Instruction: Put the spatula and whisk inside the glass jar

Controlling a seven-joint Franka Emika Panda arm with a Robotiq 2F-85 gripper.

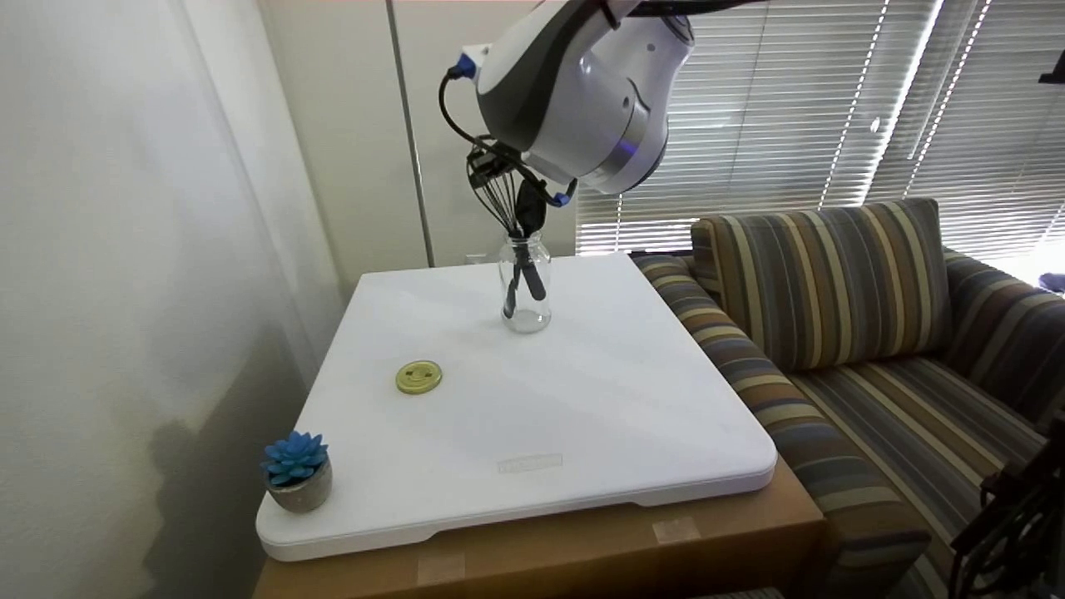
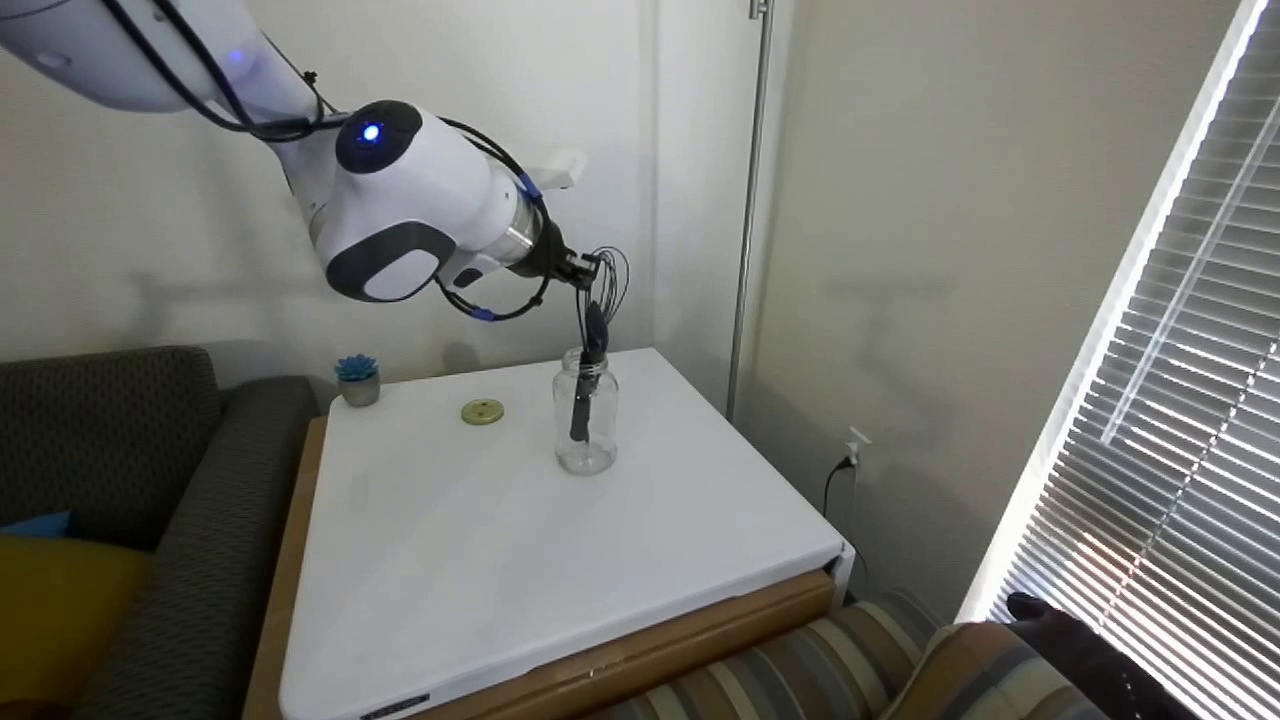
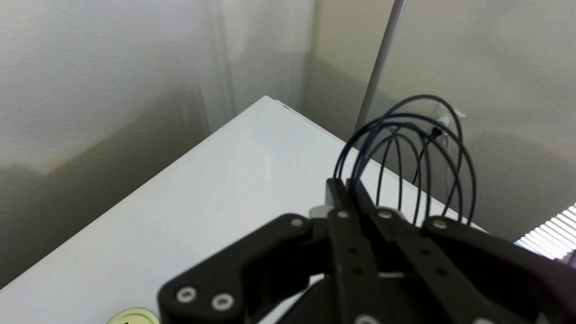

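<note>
— Gripper first, please: how does it stand?
— Its jaws stand almost together, and between them it pinches thin wire of the whisk. The wrist view lets me see this clearly.
— And the rest of the whisk?
— Its handle goes down into the glass jar, which both exterior views show and the wrist view does not. The spatula is also there, handle inside, head above the mouth, just beside the whisk's head. Whether the handles touch the bottom, I cannot tell.
— What is farther out?
— On the white table lies a yellow disc, apart from the jar; all three views show it. The blue plant appears in both exterior views, and the dark sofa with a yellow cushion only in an exterior view.
</note>
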